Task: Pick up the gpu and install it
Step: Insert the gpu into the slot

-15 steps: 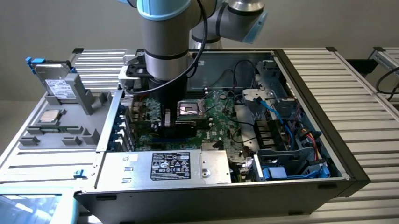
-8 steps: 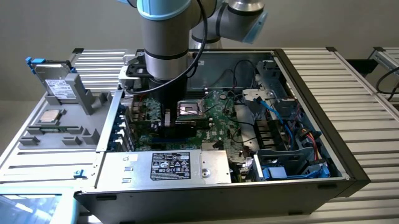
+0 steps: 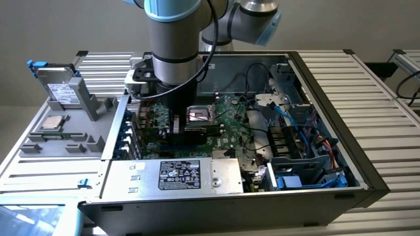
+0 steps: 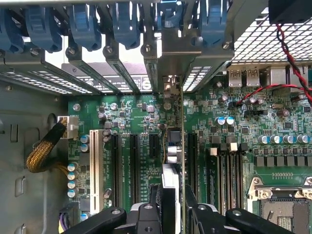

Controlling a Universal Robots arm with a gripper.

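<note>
Inside an open computer case (image 3: 357, 162), the robot's hand (image 4: 170, 214) grasps the gpu (image 4: 173, 151), which stands on edge over the motherboard (image 4: 131, 117) among the expansion slots (image 4: 134, 165), bracket end toward the case's rear wall.

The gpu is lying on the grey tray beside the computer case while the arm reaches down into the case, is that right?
No. The gpu is not on the grey tray; the wrist view shows it edge-on between the fingers, above the motherboard slots inside the case. The arm does reach down into the case.
</note>
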